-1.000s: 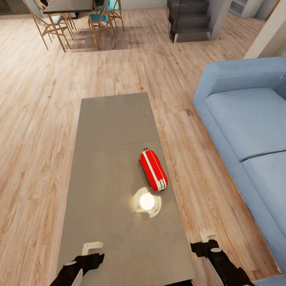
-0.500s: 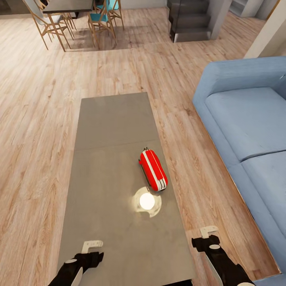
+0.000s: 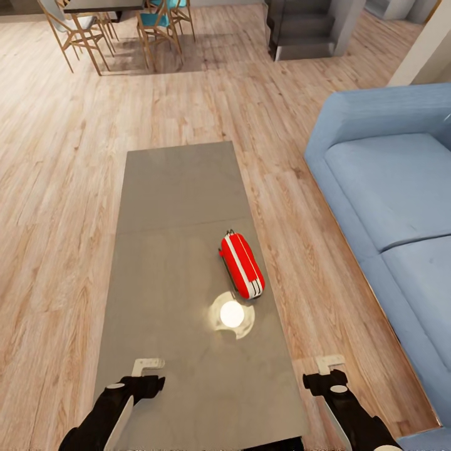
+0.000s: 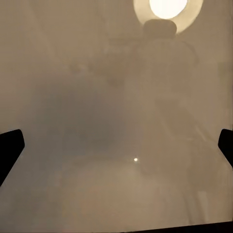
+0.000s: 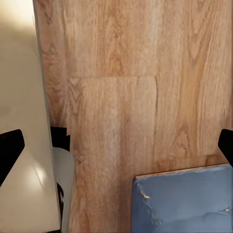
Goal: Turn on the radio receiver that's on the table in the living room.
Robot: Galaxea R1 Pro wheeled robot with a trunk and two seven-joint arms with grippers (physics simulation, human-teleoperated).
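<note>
Lying on the grey desk (image 3: 175, 250), toward its right edge and just short of the seam, the red radio (image 3: 242, 265) is resting lengthwise with its white band facing up. A bright round lamp reflection (image 3: 232, 314) is glowing on the desk top just in front of the radio. The left hand (image 3: 148, 371) is hovering above the desk's near left corner, its fingers spread wide at the edges of the left wrist view. The right hand (image 3: 330, 367) is hanging over the wood floor (image 3: 62, 175) between the desk and the blue sofa (image 3: 394, 207), likewise spread open and holding nothing. Dining chairs (image 3: 156, 28) are standing far behind.
</note>
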